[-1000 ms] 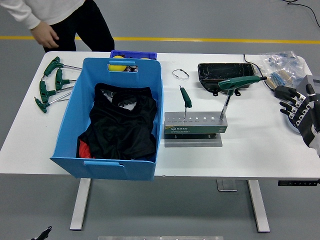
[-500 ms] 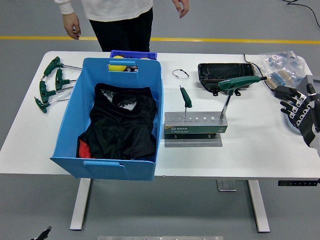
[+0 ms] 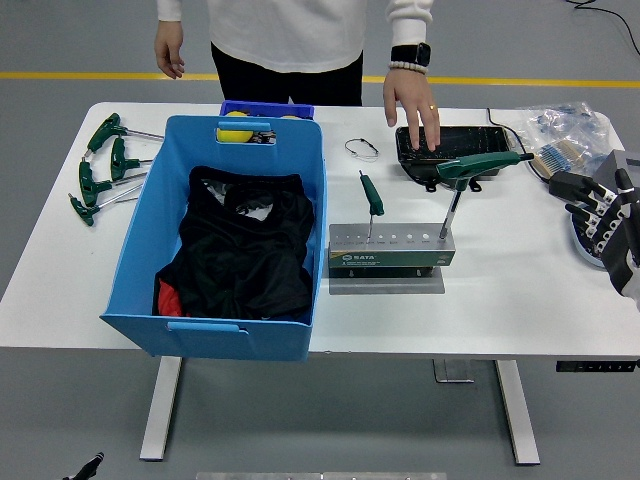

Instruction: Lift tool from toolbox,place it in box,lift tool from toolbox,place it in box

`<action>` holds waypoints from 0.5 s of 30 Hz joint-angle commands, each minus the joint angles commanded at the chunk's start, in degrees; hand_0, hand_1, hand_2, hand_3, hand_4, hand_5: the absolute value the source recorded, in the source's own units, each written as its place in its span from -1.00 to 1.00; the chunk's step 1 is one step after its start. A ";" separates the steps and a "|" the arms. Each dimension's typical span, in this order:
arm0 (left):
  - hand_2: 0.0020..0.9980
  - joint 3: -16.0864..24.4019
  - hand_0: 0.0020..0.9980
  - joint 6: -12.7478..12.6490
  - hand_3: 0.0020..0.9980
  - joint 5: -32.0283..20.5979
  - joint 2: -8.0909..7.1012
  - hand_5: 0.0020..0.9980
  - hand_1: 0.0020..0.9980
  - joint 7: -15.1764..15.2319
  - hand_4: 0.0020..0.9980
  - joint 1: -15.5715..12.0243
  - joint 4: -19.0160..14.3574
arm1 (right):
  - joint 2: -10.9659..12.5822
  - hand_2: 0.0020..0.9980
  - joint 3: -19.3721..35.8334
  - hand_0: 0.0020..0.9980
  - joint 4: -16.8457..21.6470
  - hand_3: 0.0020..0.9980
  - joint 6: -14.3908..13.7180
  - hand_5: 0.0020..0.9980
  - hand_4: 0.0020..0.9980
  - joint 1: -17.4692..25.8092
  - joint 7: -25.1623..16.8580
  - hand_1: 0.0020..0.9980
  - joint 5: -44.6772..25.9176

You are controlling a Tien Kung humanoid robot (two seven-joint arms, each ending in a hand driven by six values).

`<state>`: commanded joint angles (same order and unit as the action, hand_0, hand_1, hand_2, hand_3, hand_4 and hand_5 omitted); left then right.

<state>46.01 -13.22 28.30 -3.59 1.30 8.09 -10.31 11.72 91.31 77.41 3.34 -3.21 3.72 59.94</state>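
Right hand (image 3: 603, 215) sits over the table's right edge, fingers (image 3: 572, 184) loosely spread and gripping nothing; only a tip of the left hand on show, at the bottom left edge of the view. Just far of the right hand lie a paintbrush (image 3: 558, 154) and a crumpled clear plastic bag (image 3: 560, 122).

Moving left to the grey tool rack (image 3: 391, 251) near the middle of the white table (image 3: 500, 300); two tools stand in it, count them: a small green-handled screwdriver (image 3: 371, 195) upright near the rack's left end, and a T-handle wrench (image 3: 478, 166) in the right end, its green grip lying crosswise and pointing right. Neither is touched by the robot.

Far of the rack, a black tray (image 3: 474, 137); a person at the far side presses one hand (image 3: 411, 108), wearing a watch and bead bracelet, onto its left part; the person's other hand (image 3: 170, 48) hangs off beyond the table's far edge. A small wire loop (image 3: 361, 149) lies left of the tray.

Left again, the big blue box (image 3: 290, 330), one of them, with black cloth (image 3: 245, 250) bundled inside and a sliver of red at the near left corner; no tool visible in it. Behind it, a small dark-blue bin (image 3: 266, 108) with a yellow object (image 3: 236, 128). At the far left, roughly four green T-handle wrenches (image 3: 105, 165) lie in a cluster.
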 joint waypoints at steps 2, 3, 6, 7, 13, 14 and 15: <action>0.65 -0.03 0.57 0.01 0.47 -0.02 -0.03 0.20 0.61 0.01 0.44 -0.02 0.00 | 0.00 0.76 0.08 0.96 0.07 0.80 -0.26 1.00 1.00 0.00 -0.16 0.76 -0.01; 0.65 0.03 0.57 0.01 0.47 0.07 -0.04 0.20 0.61 -0.01 0.44 -0.02 0.00 | 0.01 0.76 0.07 0.96 0.12 0.80 -0.54 1.00 1.00 0.01 -0.40 0.76 -0.03; 0.65 0.22 0.57 -0.01 0.47 0.31 -0.04 0.20 0.61 -0.06 0.44 -0.03 0.00 | 0.00 0.77 -0.04 0.97 0.51 0.80 -2.33 1.00 1.00 0.06 -1.86 0.77 0.18; 0.65 0.22 0.57 -0.02 0.47 0.29 -0.03 0.20 0.61 -0.05 0.44 -0.05 0.00 | 0.04 0.77 -0.10 0.97 0.77 0.80 -3.40 1.00 1.00 0.08 -2.59 0.77 0.92; 0.65 0.25 0.57 -0.02 0.48 0.38 -0.02 0.20 0.61 -0.16 0.44 -0.07 0.00 | 2.31 0.83 -1.05 1.00 3.56 0.83 -10.28 1.00 1.00 -0.76 -5.22 0.82 13.12; 0.65 0.25 0.57 -0.02 0.48 0.39 -0.02 0.20 0.61 -0.17 0.44 -0.07 0.00 | 2.74 0.83 -1.28 1.00 3.88 0.83 -10.81 1.00 1.00 -1.01 -5.30 0.82 15.36; 0.65 0.22 0.57 -0.02 0.48 0.37 -0.03 0.20 0.61 -0.20 0.44 -0.08 0.00 | 3.67 0.83 -1.81 1.00 4.44 0.83 -11.45 1.00 1.00 -1.50 -5.37 0.82 17.96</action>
<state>46.23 -13.24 28.67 -3.62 1.10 8.01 -10.31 15.40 89.50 81.86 -8.11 -4.71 -1.65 77.90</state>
